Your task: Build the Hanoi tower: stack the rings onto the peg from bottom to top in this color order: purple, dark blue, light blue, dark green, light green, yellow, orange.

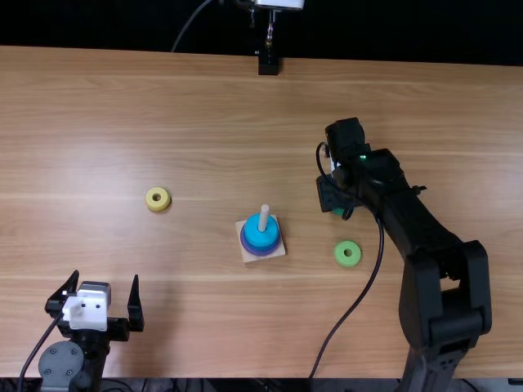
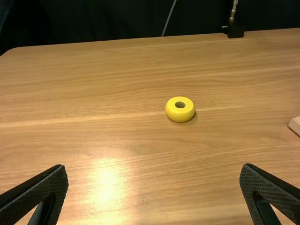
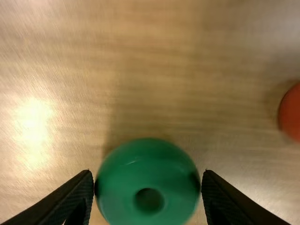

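Left gripper (image 1: pixel 106 278): at eight o'clock from the peg, twelve being the table's far edge; fingers spread wide, holding nothing.
Light green ring (image 1: pixel 347 254): on the table, just past three o'clock from the peg; unstacked, and due fifth.
Wooden base (image 1: pixel 274 247): under the stack, the peg (image 1: pixel 264 214) standing up from it.
Stack: purple ring (image 1: pixel 247 242) low down, light blue ring (image 1: pixel 261 233) on top. A dark blue ring between them is hard to make out, but the order suggests it is there. If so, three of seven are done.
Dark green ring (image 3: pixel 124 187): off the peg, between two and three o'clock from it, and next to go on.
Right gripper (image 3: pixel 149 180): fingers open around the dark green ring, one on either side.
Yellow ring (image 1: pixel 158 199): on the table, between nine and ten o'clock; unstacked, sixth in line.
Orange ring (image 3: pixel 291 112): on the table, near the dark green ring but apart, looking reddish; its clock position is unclear. It should finish the tower.
Left to do: four rings, dark green first, then light green, yellow, orange.
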Controlling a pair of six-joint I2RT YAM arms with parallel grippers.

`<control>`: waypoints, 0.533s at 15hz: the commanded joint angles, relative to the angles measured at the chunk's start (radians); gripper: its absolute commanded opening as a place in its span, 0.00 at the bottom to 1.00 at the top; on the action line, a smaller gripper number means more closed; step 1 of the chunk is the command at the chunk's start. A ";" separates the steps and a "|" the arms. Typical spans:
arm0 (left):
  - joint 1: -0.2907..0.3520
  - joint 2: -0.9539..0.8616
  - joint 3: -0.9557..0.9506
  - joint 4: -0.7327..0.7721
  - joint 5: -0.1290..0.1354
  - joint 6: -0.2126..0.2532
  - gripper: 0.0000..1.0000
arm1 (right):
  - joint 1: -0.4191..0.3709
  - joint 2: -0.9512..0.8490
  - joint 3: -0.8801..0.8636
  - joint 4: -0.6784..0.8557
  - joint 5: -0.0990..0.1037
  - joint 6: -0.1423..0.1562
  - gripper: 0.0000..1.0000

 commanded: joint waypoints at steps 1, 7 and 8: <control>0.007 -0.012 -0.104 -0.079 0.001 0.012 1.00 | 0.014 -0.014 -0.013 -0.001 0.003 0.011 0.79; 0.007 -0.012 -0.104 -0.079 0.001 0.012 1.00 | 0.008 -0.063 -0.017 -0.012 0.003 0.011 1.00; 0.007 -0.012 -0.104 -0.079 0.001 0.012 1.00 | 0.005 -0.063 -0.023 -0.010 0.003 0.012 1.00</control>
